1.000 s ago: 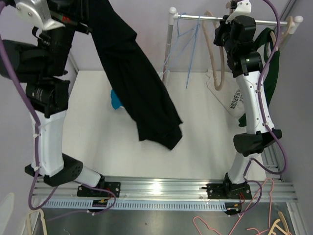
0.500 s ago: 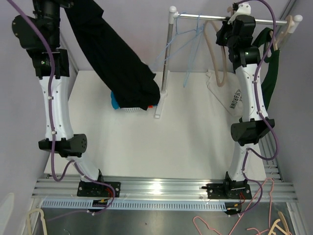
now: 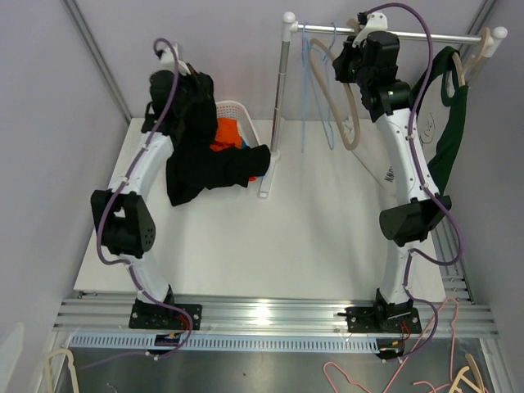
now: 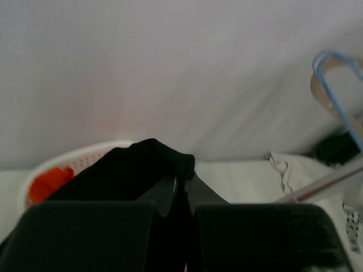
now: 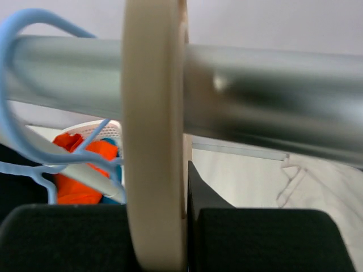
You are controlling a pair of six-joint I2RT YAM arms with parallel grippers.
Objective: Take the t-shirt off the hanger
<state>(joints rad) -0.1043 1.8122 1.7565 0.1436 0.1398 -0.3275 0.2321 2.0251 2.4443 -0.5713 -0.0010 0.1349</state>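
The black t-shirt [image 3: 205, 160] hangs from my left gripper [image 3: 190, 88], which is shut on it at the back left. Its lower part drapes over the white basket [image 3: 233, 110] and onto the table. In the left wrist view the jaws [image 4: 182, 182] pinch a fold of the black cloth [image 4: 136, 170]. My right gripper [image 3: 345, 56] is up at the rail [image 3: 426, 36], shut on the beige hanger [image 3: 350, 123], which carries no shirt. In the right wrist view the hanger's hook [image 5: 153, 141] loops over the rail [image 5: 261, 107] between my fingers [image 5: 182, 187].
Blue hangers [image 3: 315, 90] hang on the rail beside the upright post [image 3: 281, 90]. A green garment [image 3: 452, 135] hangs and a white printed one [image 3: 391, 168] lies on the table at the right. The basket holds orange cloth [image 3: 228, 131]. More hangers lie on the floor at the front.
My left arm has swung down from high over the table to the back left, lowering the black t-shirt onto the basket. My right gripper has moved the beige hanger left along the rail.
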